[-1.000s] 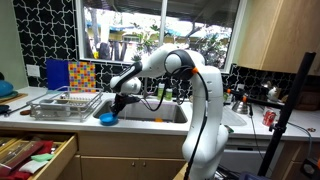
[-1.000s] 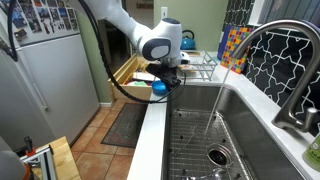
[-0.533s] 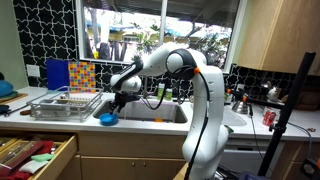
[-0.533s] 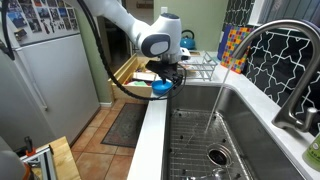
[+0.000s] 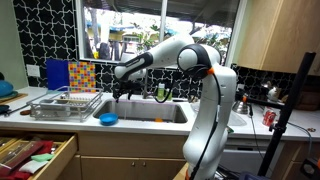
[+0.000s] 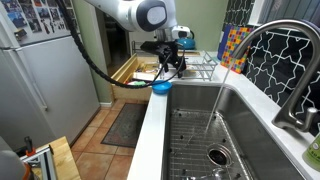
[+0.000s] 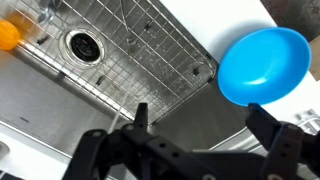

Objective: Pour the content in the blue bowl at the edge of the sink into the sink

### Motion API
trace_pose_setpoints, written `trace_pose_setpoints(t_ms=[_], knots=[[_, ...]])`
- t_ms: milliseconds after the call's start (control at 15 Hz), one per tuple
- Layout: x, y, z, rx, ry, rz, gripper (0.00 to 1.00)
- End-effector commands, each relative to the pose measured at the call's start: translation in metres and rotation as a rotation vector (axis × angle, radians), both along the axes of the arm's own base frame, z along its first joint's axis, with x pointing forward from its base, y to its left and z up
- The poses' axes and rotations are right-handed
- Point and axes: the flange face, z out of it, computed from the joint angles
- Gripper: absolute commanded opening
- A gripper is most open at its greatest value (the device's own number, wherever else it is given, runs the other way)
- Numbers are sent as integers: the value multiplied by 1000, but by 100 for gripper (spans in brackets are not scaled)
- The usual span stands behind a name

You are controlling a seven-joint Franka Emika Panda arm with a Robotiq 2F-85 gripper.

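Below your tool point(image 7: 200, 118) and slightly to one side, the blue bowl point(image 7: 265, 65) sits upright on the sink point(image 7: 40, 110) edge, ungrasped. The tool hangs above it, jaws apart and empty. You seem to have just let go of the bowl and lifted away from it.

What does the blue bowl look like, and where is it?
The bowl is bright blue, round and smooth, and looks like plastic. It stands upright on the white counter at the edge of the sink. Nothing shows inside it. The open gripper hangs above and does not touch it.
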Motion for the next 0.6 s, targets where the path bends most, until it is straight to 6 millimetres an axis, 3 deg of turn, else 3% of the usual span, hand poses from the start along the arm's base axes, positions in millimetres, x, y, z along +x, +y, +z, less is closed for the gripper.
trace_pose_setpoints(t_ms=[0, 267, 333, 533], knots=[[-17, -1, 26, -39, 36, -198, 100], [-30, -5, 39, -108, 82, -396, 100], [-24, -5, 38, -77, 64, -315, 100], [-24, -4, 40, -79, 64, -323, 100]])
